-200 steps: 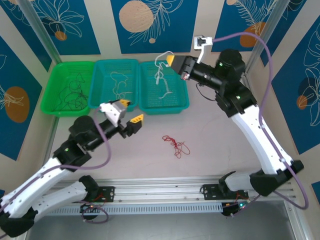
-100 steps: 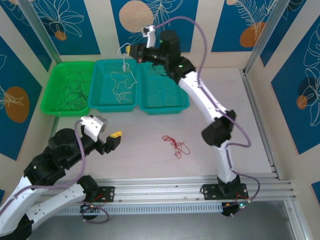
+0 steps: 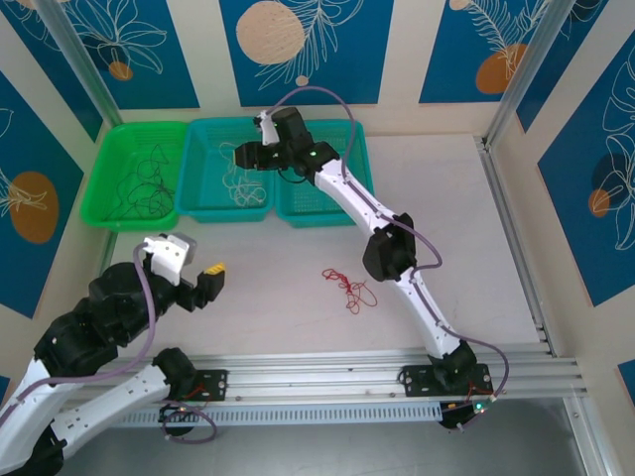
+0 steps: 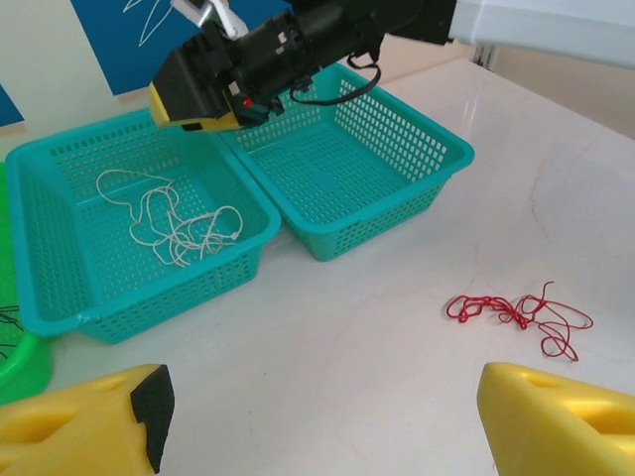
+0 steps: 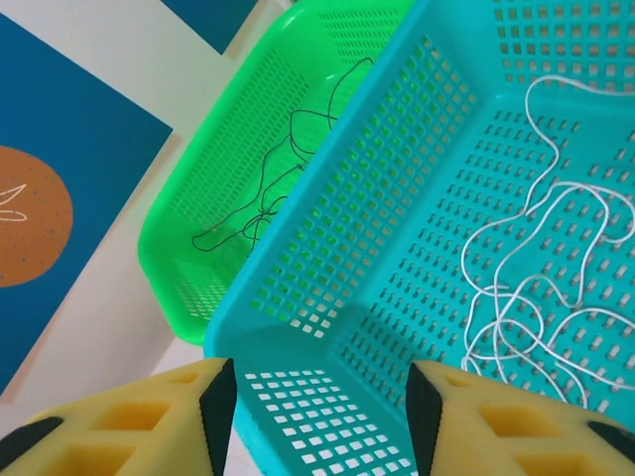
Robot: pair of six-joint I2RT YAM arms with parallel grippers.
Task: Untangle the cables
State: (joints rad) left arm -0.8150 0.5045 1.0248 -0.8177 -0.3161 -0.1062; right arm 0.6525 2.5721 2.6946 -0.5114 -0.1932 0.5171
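Top external view, stock as it stands: three baskets ranged along the far edge of the surface [image 3: 446, 248], toward its far left corner. Item one, green basket [image 3: 129, 224], leftmost, holding the black cable [image 3: 149, 188] in a loose squiggle. Item two, middle teal basket [image 3: 223, 215], holding the white cable [image 3: 238, 183], loosely looped on its floor. Item three, right teal basket [image 3: 327, 220], no wire in it that I can make out. Item four, red cable [image 3: 347, 288], on the bare surface about midway between the baskets and the near edge, bunched in a small knot with a few loops trailing. Right fingers [image 3: 241, 157]: hanging over the middle teal basket, parted, nothing between them. Left fingers [image 3: 205, 281]: high above the surface, left of centre, spread wide, empty. Hazards, by my reckoning: the white loops lie well below the right fingers but could catch on a pad if that arm dips and lifts away, dragging wire over the rim. The red cable is thin and flat against the surface, so a pinch may close on nothing or only tighten the knot. Both arms reaching for it could cross.
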